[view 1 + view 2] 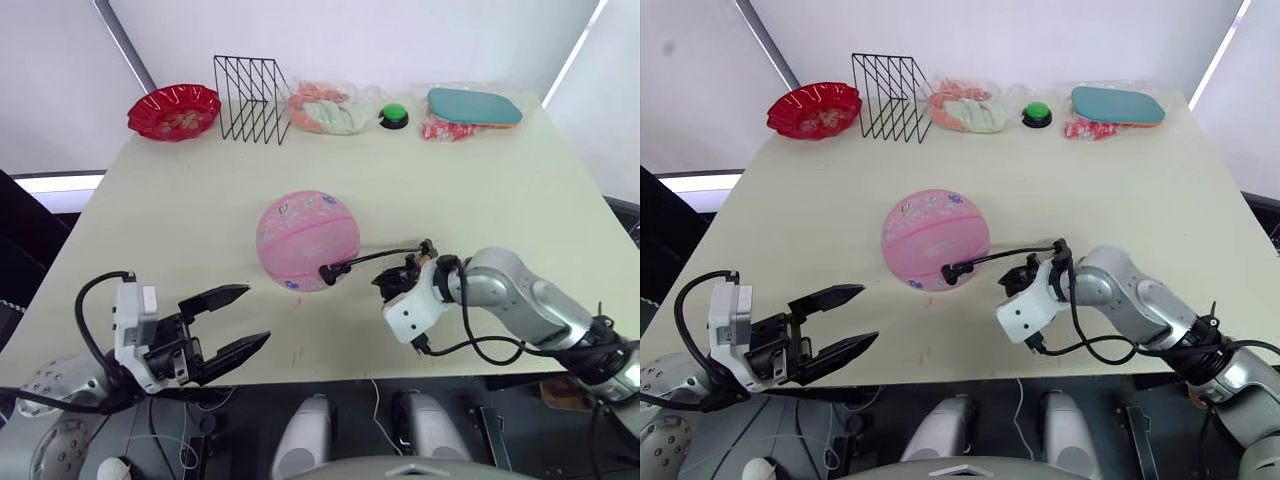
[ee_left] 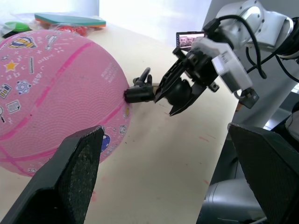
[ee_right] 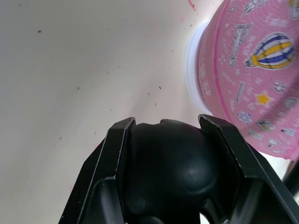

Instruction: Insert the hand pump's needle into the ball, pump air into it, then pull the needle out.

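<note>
Round ball (image 1: 307,240) sat mid-table, hose fitting at its right side, right gripper (image 2: 180,91) clamped on the pump's black end (image 3: 170,163), left gripper (image 1: 225,325) spread nearby; best pulled straight, ball steadied.

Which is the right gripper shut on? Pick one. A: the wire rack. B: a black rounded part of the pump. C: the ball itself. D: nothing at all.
B: the right gripper has its fingers clamped on a black rounded pump part, beside the ball.
</note>
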Controlling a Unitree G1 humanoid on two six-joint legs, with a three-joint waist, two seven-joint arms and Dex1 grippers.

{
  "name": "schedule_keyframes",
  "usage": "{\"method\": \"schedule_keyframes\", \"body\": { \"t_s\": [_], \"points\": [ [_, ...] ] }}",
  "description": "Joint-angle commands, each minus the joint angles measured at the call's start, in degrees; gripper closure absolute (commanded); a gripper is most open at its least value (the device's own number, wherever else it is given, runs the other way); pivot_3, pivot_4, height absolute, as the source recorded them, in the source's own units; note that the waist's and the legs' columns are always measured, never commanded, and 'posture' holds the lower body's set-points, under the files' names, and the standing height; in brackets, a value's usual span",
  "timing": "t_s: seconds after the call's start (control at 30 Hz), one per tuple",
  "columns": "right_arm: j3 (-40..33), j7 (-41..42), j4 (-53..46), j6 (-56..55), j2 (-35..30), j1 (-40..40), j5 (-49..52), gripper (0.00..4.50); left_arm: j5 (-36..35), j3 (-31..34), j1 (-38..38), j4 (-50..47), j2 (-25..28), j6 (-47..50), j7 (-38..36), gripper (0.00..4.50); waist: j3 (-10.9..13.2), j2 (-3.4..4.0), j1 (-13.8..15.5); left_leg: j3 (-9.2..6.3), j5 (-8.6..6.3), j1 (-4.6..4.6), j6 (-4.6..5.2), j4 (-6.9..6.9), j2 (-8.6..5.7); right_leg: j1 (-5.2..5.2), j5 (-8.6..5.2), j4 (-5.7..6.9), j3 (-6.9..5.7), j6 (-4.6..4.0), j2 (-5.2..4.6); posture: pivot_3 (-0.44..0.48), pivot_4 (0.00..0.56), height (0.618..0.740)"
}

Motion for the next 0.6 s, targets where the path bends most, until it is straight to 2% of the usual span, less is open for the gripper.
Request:
{"method": "schedule_keyframes", "body": {
  "t_s": [0.03,0.07,0.13,0.17,0.23,0.4,0.5,0.53,0.6],
  "points": [
    [-1.23,2.4,2.94,1.89,-0.1,2.33,1.45,1.83,-0.16,1.21,0.21,-1.72,0.98,-0.05,-0.79,0.0,-0.01,-0.02,0.09,0.01,0.01,0.03,0.0,0.01,0.0,0.01,0.0,0.04,0.02,0.0,0.0,0.0,0.15,0.74],
    [-2.2,2.99,2.0,2.33,0.04,2.82,2.69,1.54,0.13,1.38,0.53,-1.75,1.22,-0.15,-1.09,0.0,0.0,-0.03,0.17,0.01,0.02,0.06,0.0,0.01,0.0,0.03,0.0,0.06,0.02,0.0,0.0,0.0,0.15,0.74],
    [-4.58,3.06,0.07,3.05,0.37,3.31,4.23,0.31,0.38,1.86,0.92,-1.58,1.51,-0.37,-1.53,0.0,0.13,0.11,-0.36,0.02,0.02,0.07,0.0,0.01,0.0,0.01,0.05,0.11,0.05,-0.1,0.01,0.0,0.15,0.74],
    [-5.34,2.98,-0.5,3.33,0.58,3.35,4.5,0.05,0.35,2.07,1.0,-1.41,1.58,-0.42,-1.69,0.0,0.13,0.11,-0.7,0.17,0.02,0.07,0.0,-0.01,0.06,-0.12,0.05,0.25,0.22,-0.11,0.07,0.0,0.15,0.74],
    [-10.84,7.76,-8.2,12.42,1.33,5.09,15.37,0.05,1.26,2.57,1.14,0.05,2.13,-1.06,-2.88,0.0,0.2,0.09,-0.76,0.37,0.01,0.24,0.0,-0.11,0.17,-0.17,0.04,0.36,0.43,-0.11,0.19,0.0,0.15,0.74],
    [-20.68,11.81,-18.83,24.63,0.27,8.9,30.2,0.05,3.31,2.17,-0.7,2.25,2.54,-2.15,-3.45,0.0,0.22,0.08,-0.29,0.37,0.0,0.33,0.01,-0.17,0.23,-0.16,-0.06,0.46,0.46,-0.09,0.25,0.0,0.15,0.74],
    [-26.34,9.25,-21.42,24.65,-0.2,13.46,33.89,0.05,4.59,1.17,-3.21,3.86,2.93,-2.37,-3.09,0.0,0.23,0.02,0.24,0.35,0.0,0.31,0.01,-0.11,0.17,-0.12,-0.15,0.46,0.46,-0.05,0.21,0.0,0.15,0.74],
    [-28.99,9.16,-21.76,25.43,1.68,15.36,39.36,0.05,4.74,0.94,-4.0,4.28,3.03,-2.18,-3.0,0.0,0.23,-0.04,0.2,0.38,0.0,0.33,0.01,-0.1,0.17,-0.11,-0.16,0.46,0.47,-0.03,0.21,0.0,0.15,0.74],
    [-31.99,11.05,-22.75,27.48,1.37,17.94,45.99,0.05,5.16,0.62,-5.37,5.28,3.26,-2.04,-3.25,0.0,0.29,-0.12,-0.08,0.41,0.0,0.37,0.01,-0.1,0.21,-0.09,-0.17,0.46,0.49,-0.01,0.23,0.0,0.15,0.74]
  ]
}}
